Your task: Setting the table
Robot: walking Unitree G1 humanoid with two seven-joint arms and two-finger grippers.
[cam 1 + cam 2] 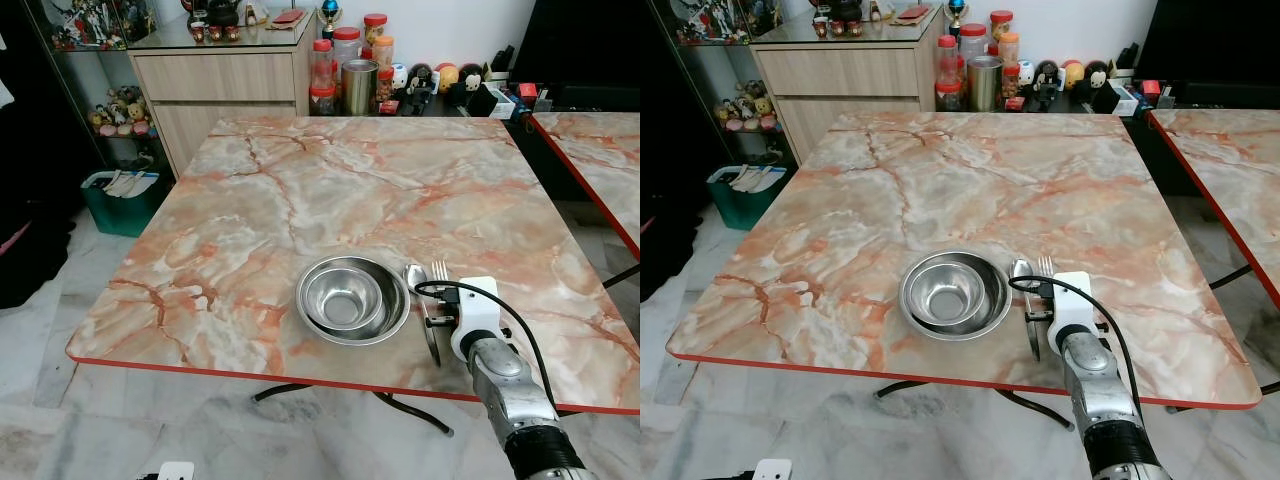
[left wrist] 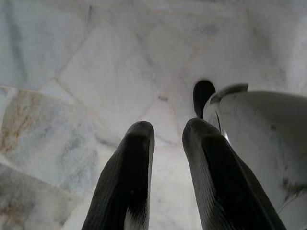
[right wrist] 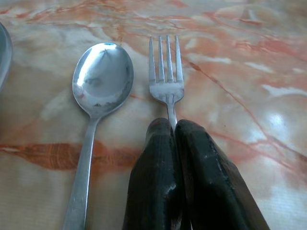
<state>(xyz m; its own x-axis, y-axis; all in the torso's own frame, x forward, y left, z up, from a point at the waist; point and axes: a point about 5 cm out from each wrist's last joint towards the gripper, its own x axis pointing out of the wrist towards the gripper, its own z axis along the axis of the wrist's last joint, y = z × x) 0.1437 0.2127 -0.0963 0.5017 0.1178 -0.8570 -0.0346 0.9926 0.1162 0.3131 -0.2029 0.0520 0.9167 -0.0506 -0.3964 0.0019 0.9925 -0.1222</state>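
The marble table [image 1: 300, 200] carries 2 nested steel bowls [image 1: 352, 299] near its near edge, with a spoon [image 3: 98, 91] and fork [image 3: 165, 76] lying side by side just right of them. The right wrist view shows the right gripper [image 3: 173, 132] pinched together on the fork's handle; the head views hide this behind the wrist. The left gripper [image 2: 165, 139] hangs over floor tiles, fingers slightly apart.

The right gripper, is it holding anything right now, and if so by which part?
The right gripper is shut on the fork, pinching its handle just below the tines. The fork lies on the table beside the spoon.
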